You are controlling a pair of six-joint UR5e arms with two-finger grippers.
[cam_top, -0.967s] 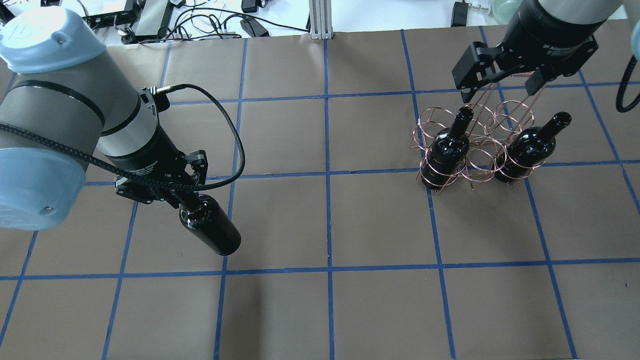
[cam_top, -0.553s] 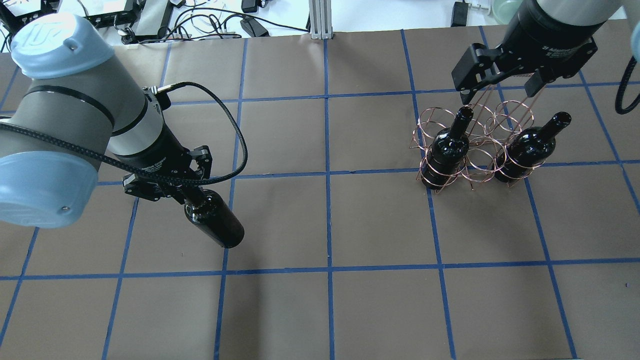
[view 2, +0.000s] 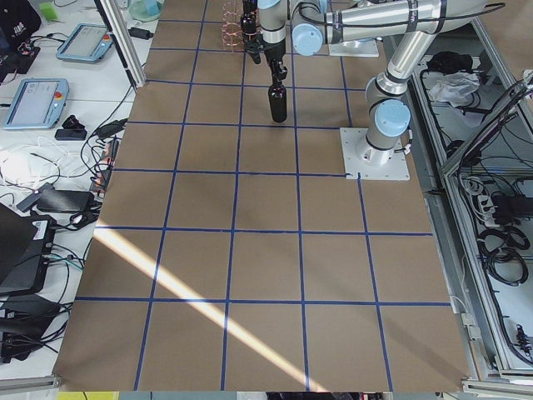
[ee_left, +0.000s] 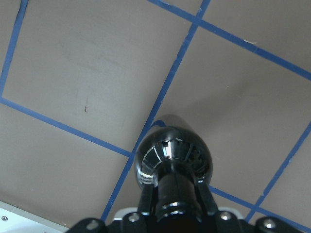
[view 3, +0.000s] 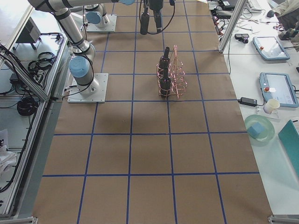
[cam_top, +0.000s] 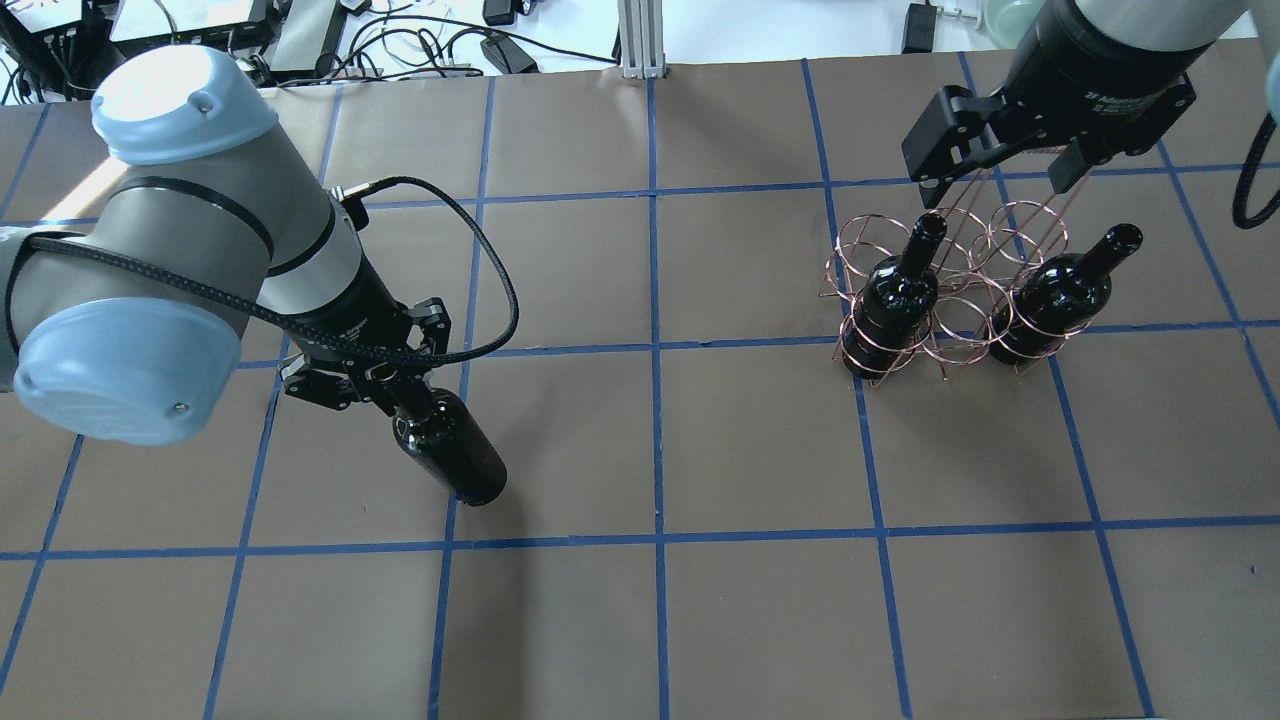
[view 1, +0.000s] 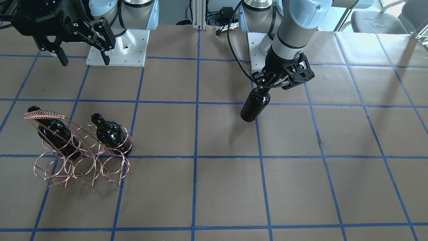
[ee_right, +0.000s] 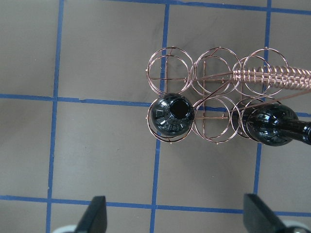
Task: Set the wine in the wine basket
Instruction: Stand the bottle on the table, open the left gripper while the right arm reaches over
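My left gripper [cam_top: 385, 385] is shut on the neck of a glossy black wine bottle [cam_top: 452, 458]. The bottle hangs off the table at the left-middle; it also shows in the front view [view 1: 254, 106] and the left wrist view [ee_left: 172, 155]. The copper wire wine basket [cam_top: 950, 290] stands at the right with its handle [view 1: 45, 115] on top. Two more black bottles [cam_top: 893, 300] [cam_top: 1055, 295] stand in the end rings of its near row. My right gripper [cam_top: 995, 185] is open and empty, high above the basket, and shows in the right wrist view [ee_right: 177, 216].
The brown table [cam_top: 650, 620] carries a blue tape grid. In the right wrist view the basket's middle near ring [ee_right: 214, 117] and its three far rings [ee_right: 167, 73] hold nothing. Cables and devices [cam_top: 400, 40] lie beyond the far edge.
My left arm has carried the held bottle a little to the right, toward the table's middle. The right gripper and the basket have stayed put.
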